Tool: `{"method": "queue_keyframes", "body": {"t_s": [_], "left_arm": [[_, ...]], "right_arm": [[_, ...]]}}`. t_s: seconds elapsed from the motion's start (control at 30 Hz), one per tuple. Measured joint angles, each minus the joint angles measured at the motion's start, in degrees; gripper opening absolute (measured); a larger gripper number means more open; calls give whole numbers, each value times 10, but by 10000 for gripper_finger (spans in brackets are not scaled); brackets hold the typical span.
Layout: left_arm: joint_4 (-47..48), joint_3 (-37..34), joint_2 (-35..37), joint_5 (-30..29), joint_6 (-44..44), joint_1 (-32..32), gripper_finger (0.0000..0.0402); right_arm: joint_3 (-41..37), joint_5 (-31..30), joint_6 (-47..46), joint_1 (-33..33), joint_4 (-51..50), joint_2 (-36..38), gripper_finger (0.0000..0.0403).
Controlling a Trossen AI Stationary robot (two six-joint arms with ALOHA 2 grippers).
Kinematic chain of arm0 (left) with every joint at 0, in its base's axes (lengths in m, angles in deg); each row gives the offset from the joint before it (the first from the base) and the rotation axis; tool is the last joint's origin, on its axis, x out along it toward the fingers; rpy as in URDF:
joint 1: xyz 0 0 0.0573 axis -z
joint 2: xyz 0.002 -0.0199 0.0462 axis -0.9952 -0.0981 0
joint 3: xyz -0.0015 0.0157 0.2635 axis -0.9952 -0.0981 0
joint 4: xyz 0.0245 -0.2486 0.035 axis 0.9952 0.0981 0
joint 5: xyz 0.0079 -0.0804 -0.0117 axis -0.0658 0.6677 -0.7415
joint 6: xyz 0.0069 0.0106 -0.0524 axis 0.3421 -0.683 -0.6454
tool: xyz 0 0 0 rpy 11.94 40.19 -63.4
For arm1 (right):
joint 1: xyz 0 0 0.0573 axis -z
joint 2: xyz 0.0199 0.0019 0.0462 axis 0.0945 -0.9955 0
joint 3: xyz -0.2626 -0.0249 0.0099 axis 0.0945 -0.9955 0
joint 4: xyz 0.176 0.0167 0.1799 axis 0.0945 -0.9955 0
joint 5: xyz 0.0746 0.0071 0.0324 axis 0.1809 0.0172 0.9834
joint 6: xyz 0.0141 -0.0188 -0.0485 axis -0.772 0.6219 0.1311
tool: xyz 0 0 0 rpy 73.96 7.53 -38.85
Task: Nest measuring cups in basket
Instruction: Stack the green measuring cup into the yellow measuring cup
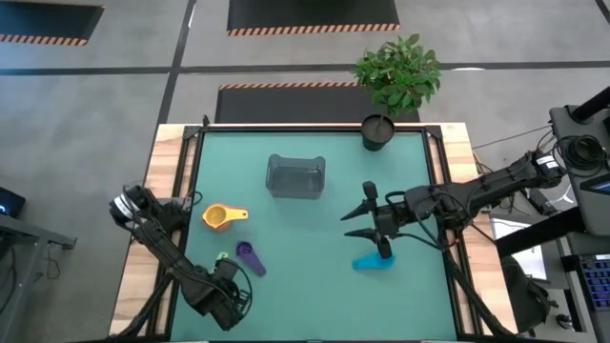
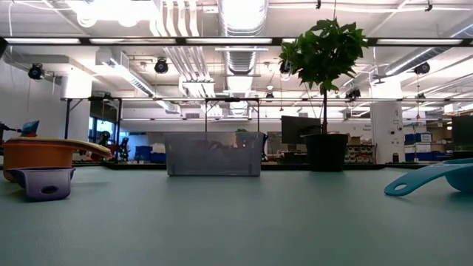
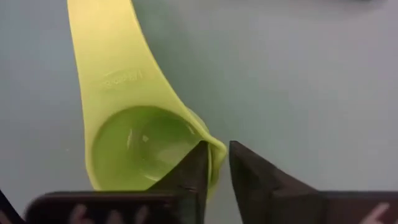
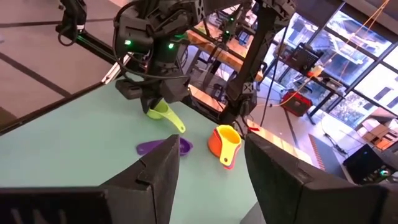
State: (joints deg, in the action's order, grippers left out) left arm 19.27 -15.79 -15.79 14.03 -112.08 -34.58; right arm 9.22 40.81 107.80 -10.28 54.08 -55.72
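Note:
A small green measuring cup (image 3: 140,143) lies bowl-up on the teal mat near the front left, its flat handle (image 3: 106,50) pointing away from my left gripper (image 3: 219,162), which stands over it pointing down and is shut on its rim. Only a sliver of the green cup (image 1: 222,256) shows beside the wrist in the high view. A purple cup (image 1: 250,255) lies just to its right. An orange cup with a yellow one inside (image 1: 221,217) sits farther back. The grey basket (image 1: 295,176) stands mid-table. My right gripper (image 1: 360,214) hovers open, level, above the cyan cup (image 1: 376,262). My left gripper pinches the green cup's bowl wall (image 3: 216,151) to one side of the handle, one finger (image 3: 193,171) inside the bowl and one (image 3: 249,177) outside. The fingers come from above, pointing down. The cup sits level, bowl up, seemingly on the mat.
A black plant pot (image 1: 378,131) with a leafy plant stands at the far edge, right of the basket. Bare mat lies between the basket and the cups. A black frame rail (image 1: 191,191) borders the mat.

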Motion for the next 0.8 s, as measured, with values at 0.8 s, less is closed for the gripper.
{"method": "queue_keyframes", "body": {"t_s": [0.8], "left_arm": [[344,190,28,-278,823,-52,1]], "right_arm": [[1,0,9,0,0,0,166]]}}
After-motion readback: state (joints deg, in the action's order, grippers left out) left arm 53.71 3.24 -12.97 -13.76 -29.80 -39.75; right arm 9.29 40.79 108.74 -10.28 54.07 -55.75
